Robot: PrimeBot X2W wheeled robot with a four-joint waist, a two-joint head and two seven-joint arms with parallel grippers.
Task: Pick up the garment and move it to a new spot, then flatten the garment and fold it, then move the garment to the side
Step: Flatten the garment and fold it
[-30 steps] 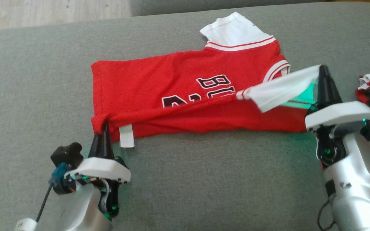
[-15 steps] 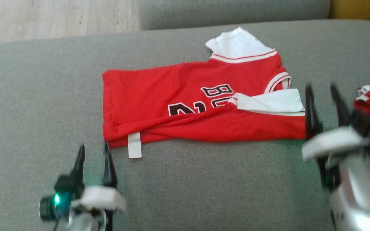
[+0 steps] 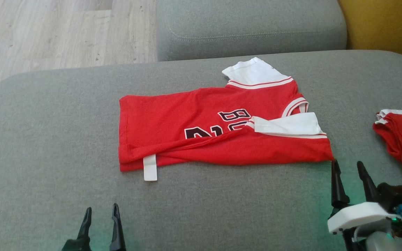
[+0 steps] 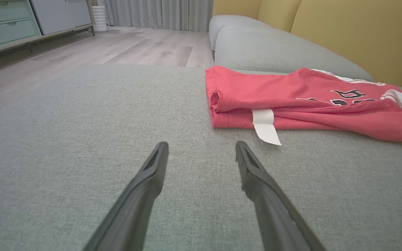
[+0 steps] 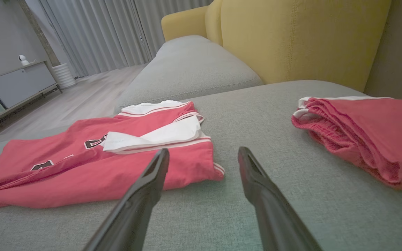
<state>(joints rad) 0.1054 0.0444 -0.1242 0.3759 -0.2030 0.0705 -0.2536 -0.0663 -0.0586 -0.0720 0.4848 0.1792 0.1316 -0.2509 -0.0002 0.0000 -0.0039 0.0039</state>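
now both empty, my left gripper (image 3: 101, 208) and right gripper (image 3: 347, 165) stand with fingers spread, pulled back from the edge they pinched a second ago; beyond them the red jersey (image 3: 187, 115) lies on the grey cushion (image 3: 47, 139), near side and sleeve folded over: first fold done, i judge.

The red short-sleeved jersey (image 3: 194, 115) is soft, matt knit cloth with a smooth white fabric tag (image 3: 150, 168), the grey sofa cushion (image 3: 47, 139) is coarse woven upholstery, the pale plank floor (image 3: 47, 31) shows wood grain, and the left claw (image 3: 102, 206) and right claw (image 3: 347, 161) have matt, dark, plastic-looking fingers.
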